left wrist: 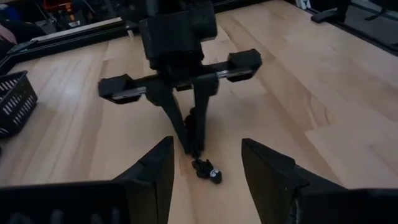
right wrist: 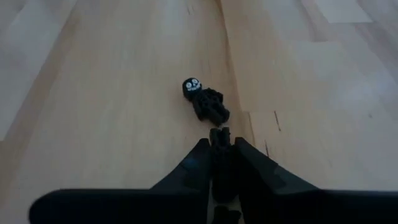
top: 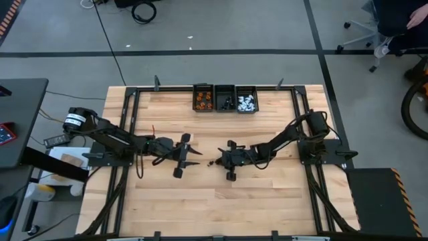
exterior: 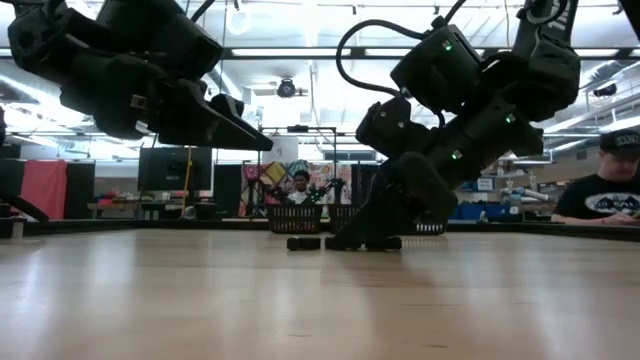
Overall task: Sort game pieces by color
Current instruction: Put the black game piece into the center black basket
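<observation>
One tiny black game piece with a white face (right wrist: 202,99) lies flat on the wooden table near its middle, also seen in the left wrist view (left wrist: 208,172) and the high view (top: 210,163). My right gripper (right wrist: 219,132) is shut. It slants down with its tips at the table just beside the piece, a narrow gap apart. My left gripper (left wrist: 206,148) is open and hovers above the table to the piece's left (top: 194,156), facing the right gripper (left wrist: 195,148).
Three small black bins stand in a row at the table's far edge. They hold orange pieces (top: 203,100), black pieces (top: 224,102) and white pieces (top: 246,102). Bare wood lies all around both grippers. People sit in the room beyond the table (exterior: 610,190).
</observation>
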Controlling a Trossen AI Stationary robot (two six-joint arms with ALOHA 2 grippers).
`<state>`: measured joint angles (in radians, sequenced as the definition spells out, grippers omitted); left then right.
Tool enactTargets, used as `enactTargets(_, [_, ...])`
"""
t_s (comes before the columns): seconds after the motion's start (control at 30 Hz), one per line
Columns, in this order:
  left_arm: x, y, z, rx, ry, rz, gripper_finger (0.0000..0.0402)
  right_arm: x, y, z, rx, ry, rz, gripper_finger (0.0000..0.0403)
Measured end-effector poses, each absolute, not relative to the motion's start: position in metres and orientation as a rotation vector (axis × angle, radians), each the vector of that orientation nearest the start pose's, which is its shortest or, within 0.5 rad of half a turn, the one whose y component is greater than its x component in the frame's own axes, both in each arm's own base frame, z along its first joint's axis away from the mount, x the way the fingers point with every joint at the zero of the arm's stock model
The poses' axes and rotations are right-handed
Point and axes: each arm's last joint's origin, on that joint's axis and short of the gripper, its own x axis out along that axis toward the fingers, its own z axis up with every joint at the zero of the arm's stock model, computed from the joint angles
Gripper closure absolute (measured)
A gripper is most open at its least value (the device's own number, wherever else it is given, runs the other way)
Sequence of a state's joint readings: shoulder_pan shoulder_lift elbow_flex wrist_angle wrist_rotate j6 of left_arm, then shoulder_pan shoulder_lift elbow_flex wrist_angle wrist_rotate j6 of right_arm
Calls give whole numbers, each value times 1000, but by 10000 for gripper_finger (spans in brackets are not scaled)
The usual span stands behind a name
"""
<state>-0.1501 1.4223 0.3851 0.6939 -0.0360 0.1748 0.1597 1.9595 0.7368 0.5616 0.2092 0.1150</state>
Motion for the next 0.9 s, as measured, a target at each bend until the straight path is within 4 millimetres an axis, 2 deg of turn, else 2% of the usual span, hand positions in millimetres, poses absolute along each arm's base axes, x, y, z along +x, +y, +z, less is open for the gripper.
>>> enactTargets(0.17, [246,-36,151,201,335,-142,235,326,37,94,-65,706,-98,343])
enactTargets(0.37, [245,-36,151,151,340,-134,235,318,16,126,-120,688,-238,343])
enactTargets(0.47, [245,-35,151,115,349,-125,235,318,2,135,-117,656,-329,343])
enactTargets(0.67, [245,-34,149,52,370,-108,235,319,-42,142,-113,582,-565,343])
enactTargets(0.9, [245,-34,149,64,372,-110,235,310,-105,148,-15,505,-639,343])
